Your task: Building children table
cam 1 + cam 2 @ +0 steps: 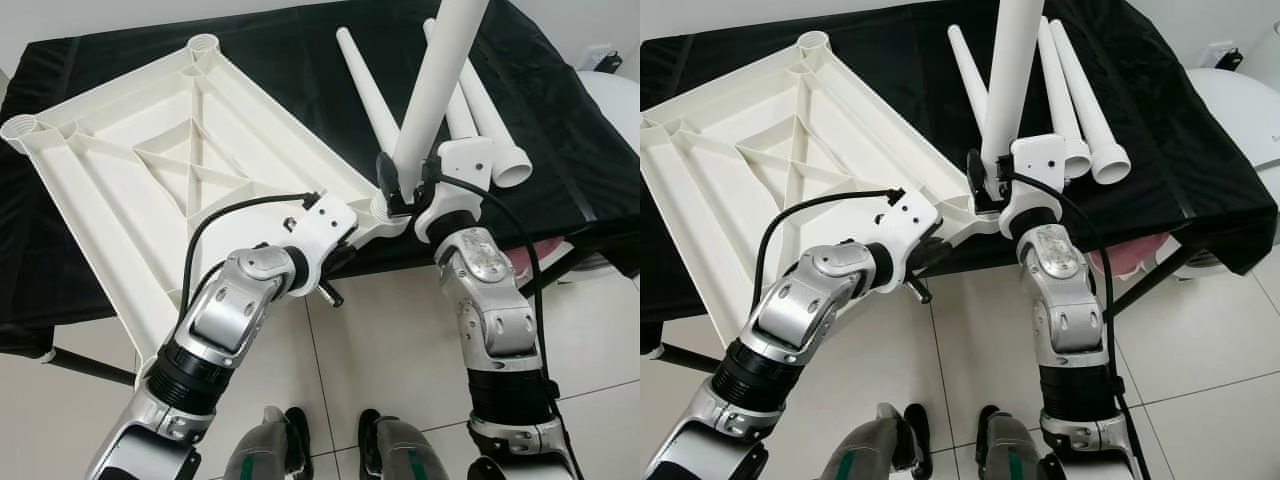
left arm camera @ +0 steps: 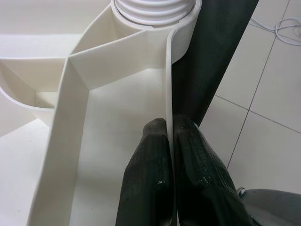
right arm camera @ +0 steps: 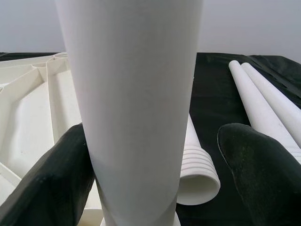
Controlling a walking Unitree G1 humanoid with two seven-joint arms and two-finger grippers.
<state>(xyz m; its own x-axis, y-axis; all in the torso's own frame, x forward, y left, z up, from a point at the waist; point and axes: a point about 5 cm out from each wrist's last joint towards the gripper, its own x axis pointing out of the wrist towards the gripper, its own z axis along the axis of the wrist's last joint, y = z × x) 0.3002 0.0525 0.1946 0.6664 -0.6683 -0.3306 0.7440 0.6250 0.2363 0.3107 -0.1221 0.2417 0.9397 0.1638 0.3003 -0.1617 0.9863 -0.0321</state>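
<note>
Right end effector (image 1: 408,182) loosely brackets upright leg (image 1: 437,85); left end effector (image 2: 170,136) pinches tabletop (image 1: 150,170) rim.

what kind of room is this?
Likely a room in a home or a test space; hard to say more. It has a pale tiled floor, a table under a black cloth, and a white tabletop with loose legs being assembled.

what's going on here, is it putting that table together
Yes. The white tabletop lies upside down on a black-covered table. The left end effector pinches the tabletop's edge wall near a corner socket. A white leg stands upright in that socket, between the fingers of the right end effector; one finger is against it, the other stands off. Three more legs lie on the cloth beyond.
</note>
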